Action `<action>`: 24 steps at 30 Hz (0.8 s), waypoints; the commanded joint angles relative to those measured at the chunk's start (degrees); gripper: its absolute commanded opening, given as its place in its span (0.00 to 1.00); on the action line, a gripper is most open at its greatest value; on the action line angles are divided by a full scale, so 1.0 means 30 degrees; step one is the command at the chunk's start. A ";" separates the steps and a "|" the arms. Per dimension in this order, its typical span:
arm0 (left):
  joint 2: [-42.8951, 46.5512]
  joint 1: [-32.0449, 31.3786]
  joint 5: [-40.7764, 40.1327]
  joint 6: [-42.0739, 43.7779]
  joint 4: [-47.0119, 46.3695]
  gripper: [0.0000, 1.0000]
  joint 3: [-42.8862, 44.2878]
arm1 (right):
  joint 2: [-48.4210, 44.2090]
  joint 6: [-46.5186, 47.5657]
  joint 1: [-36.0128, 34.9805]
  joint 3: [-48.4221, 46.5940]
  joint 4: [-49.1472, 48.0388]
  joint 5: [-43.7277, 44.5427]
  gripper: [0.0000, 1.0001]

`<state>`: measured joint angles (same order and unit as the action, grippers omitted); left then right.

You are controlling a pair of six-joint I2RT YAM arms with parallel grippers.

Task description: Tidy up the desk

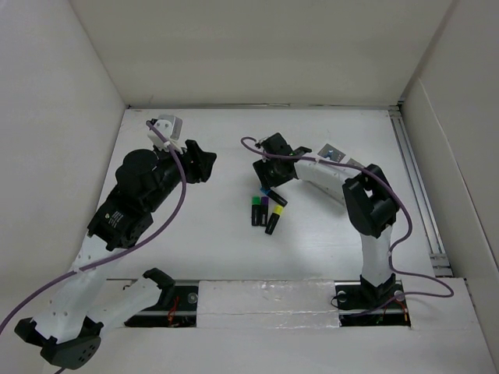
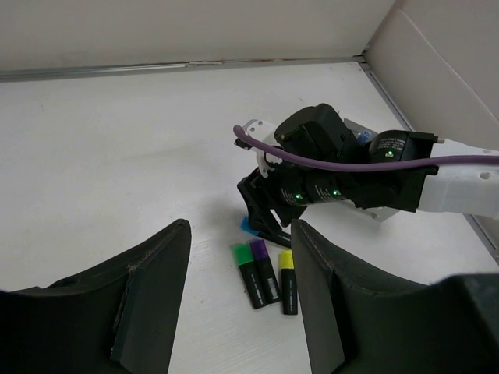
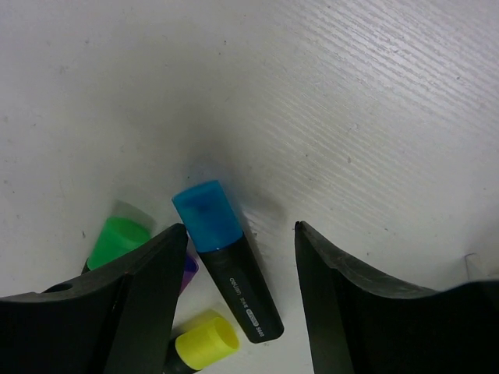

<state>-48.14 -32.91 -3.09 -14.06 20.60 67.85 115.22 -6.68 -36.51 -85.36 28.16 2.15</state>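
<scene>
Your right end effector (image 3: 238, 226) is open, its two dark fingers (image 3: 148, 304) spread and pointing down at the large flat matte white bench (image 1: 195, 234). A black highlighter with a blue cap (image 3: 226, 261) lies flat between them, closer to the left finger; whether either finger touches it cannot be told. Just left of that finger you can see a black highlighter with a green cap (image 3: 117, 241) and, largely hidden behind the finger, a black highlighter with a purple cap (image 3: 189, 269). A black highlighter with a yellow cap (image 3: 204, 343) lies just near of the blue one. From above, the green, purple and yellow highlighters sit side by side around the middle of the bench, the yellow one slightly tilted, and the blue one is at their far end under the end effector. Your left end effector (image 2: 238, 226) is also open, with nothing between its fingers; it is held above bare bench well to the left of the highlighters, facing them. A purple cable (image 1: 181, 187) loops along each arm. The bench fills the whole floor of the scene, bordered by upright white panels (image 1: 257, 47) on the left, far and right sides.
</scene>
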 commanded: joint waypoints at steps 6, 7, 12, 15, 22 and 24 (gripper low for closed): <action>0.0314 0.0012 -0.0493 -0.0087 -0.0683 0.50 -0.0293 | 0.0937 0.0643 -0.0075 -0.1398 0.0719 -0.0425 0.63; 0.0198 0.0012 -0.0318 -0.0116 -0.0685 0.50 -0.0323 | 0.1084 0.0731 -0.0075 -0.1544 0.0807 -0.0309 0.63; -0.0067 0.0012 -0.0375 0.0001 -0.0538 0.50 -0.0031 | 0.1642 0.0557 0.0099 -0.2365 0.1189 0.0687 0.55; 0.0138 0.0012 -0.0551 -0.0086 -0.0656 0.50 -0.0235 | 0.1847 0.0263 0.0625 -0.2308 0.0984 0.0601 0.54; 0.0021 0.0012 -0.0609 -0.0116 -0.0655 0.50 -0.0060 | 0.1643 0.0350 0.0803 -0.1664 0.0663 0.1478 0.25; 0.0051 0.0012 -0.0639 -0.0116 -0.0802 0.50 -0.0177 | 0.1176 0.0292 0.0979 -0.1605 0.0573 0.1596 0.15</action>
<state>-48.60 -32.91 -4.23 -14.06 20.53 67.83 120.49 -5.85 -33.80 -90.02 31.03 5.10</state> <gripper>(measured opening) 0.501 0.363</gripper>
